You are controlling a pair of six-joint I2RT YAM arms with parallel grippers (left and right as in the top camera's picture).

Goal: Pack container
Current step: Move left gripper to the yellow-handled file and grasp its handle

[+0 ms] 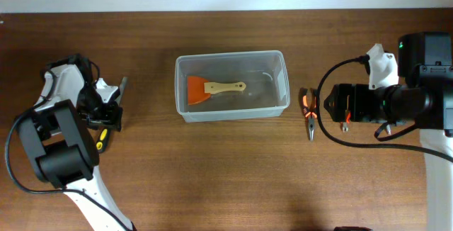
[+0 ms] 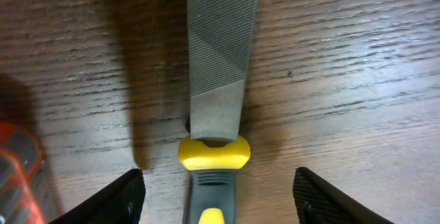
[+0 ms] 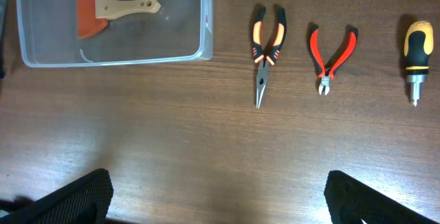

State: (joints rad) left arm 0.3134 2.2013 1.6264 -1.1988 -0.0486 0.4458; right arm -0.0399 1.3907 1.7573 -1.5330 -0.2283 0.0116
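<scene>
The clear plastic container (image 1: 232,86) stands mid-table and holds an orange scraper with a wooden handle (image 1: 214,88); both also show in the right wrist view, container (image 3: 117,52) and scraper (image 3: 113,9). My left gripper (image 2: 218,200) is open, its fingers on either side of the yellow-and-grey handle of a metal file (image 2: 216,66) that lies on the table; in the overhead view the file's middle is under the arm. My right gripper (image 3: 218,196) is open and empty above the table. Long-nose pliers (image 3: 265,49) lie right of the container.
Red side cutters (image 3: 330,49) and a stubby yellow-black screwdriver (image 3: 416,49) lie right of the pliers (image 1: 308,110). An orange object (image 2: 17,169) shows at the left edge of the left wrist view. The table's far edge meets a white wall.
</scene>
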